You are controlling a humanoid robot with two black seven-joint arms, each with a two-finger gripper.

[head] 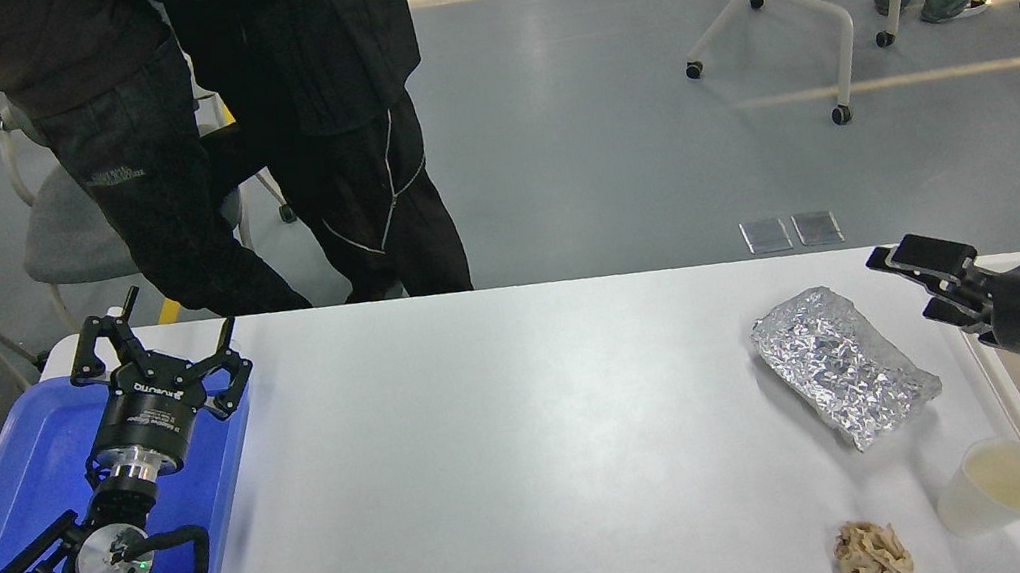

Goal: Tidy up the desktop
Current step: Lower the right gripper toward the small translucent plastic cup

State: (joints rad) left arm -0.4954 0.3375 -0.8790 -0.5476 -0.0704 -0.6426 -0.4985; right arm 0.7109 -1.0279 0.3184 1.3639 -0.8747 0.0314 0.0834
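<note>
Head view: our left gripper (158, 347) hovers wide open over the blue tray (14, 482), our right gripper (917, 271) looks open beside the foil packet (840, 363), likely next off the table (517, 467).

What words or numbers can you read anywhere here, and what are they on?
Left hand: white brand lettering on its black body, seen upside down and too small to read for sure.
Black trousers of a person standing behind the desktop: a small line of pale print, too blurred to read.
Nothing else shows any text.
</note>
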